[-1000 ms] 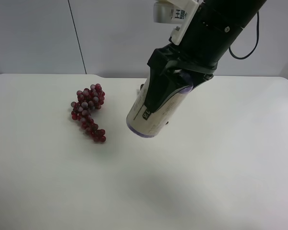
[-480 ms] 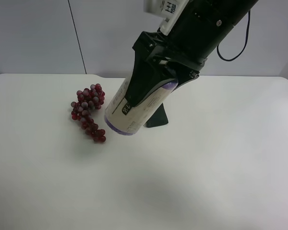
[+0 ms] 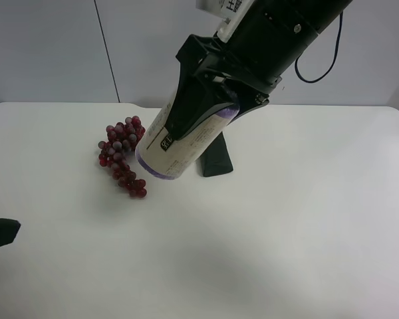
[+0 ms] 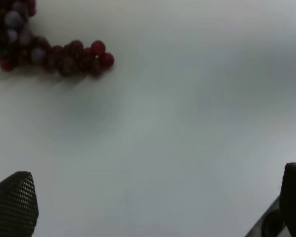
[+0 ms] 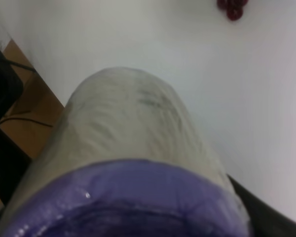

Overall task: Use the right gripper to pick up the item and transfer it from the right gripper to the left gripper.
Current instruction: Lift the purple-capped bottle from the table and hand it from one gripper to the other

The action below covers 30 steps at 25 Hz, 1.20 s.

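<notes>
The item [image 3: 169,156], a roll with purple ends and a cream printed label, hangs tilted above the table, its lower end close to the grape bunch. My right gripper [image 3: 186,129] is shut on it, one black finger [image 3: 193,109] lying across the label. The right wrist view shows the item [image 5: 133,118] large in its lower part, purple end nearest the camera. My left gripper [image 4: 153,207] is open and holds nothing, its two fingertips [image 4: 12,202] far apart over bare table. Only a black tip of the left gripper [image 3: 0,232] shows at the exterior high view's left edge, well away from the item.
A red grape bunch [image 3: 123,156] lies on the white table [image 3: 286,232] left of centre, and the grape bunch [image 4: 49,49] also shows in the left wrist view. A dark pouch [image 3: 216,156] stands behind the roll. A grey wall rises behind the table.
My right arm has carried the item to the view's left, toward the grapes, uncovering the dark pouch. A tip of the left gripper has entered at the left edge.
</notes>
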Motion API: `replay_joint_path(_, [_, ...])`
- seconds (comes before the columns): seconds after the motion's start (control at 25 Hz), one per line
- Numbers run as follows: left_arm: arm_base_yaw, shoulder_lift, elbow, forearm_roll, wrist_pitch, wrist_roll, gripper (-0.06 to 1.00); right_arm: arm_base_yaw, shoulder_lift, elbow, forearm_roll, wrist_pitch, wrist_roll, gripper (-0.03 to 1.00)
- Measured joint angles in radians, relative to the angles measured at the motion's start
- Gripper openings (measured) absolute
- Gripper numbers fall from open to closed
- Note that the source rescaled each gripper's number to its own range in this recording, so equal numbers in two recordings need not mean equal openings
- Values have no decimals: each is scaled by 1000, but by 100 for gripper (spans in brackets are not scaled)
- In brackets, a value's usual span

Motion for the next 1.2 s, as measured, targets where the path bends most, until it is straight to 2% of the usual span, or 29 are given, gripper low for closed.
replay_joint_path(0.36, [-179, 196, 0, 7, -191, 35, 100, 0, 0, 0, 7, 8, 0, 0])
replay_joint_path(0.52, [-240, 252, -43, 8, -231, 40, 100, 0, 0, 0, 7, 8, 1, 0])
replay_joint_path(0.68, [-283, 332, -137, 8, -238, 55, 100, 0, 0, 0, 10, 8, 1, 0])
replay_joint_path(0.96, [-357, 468, -209, 8, -271, 84, 100, 0, 0, 0, 39, 8, 2, 0])
replay_joint_path(1.2, [-366, 559, -280, 7, -305, 85, 100, 0, 0, 0, 43, 8, 2, 0])
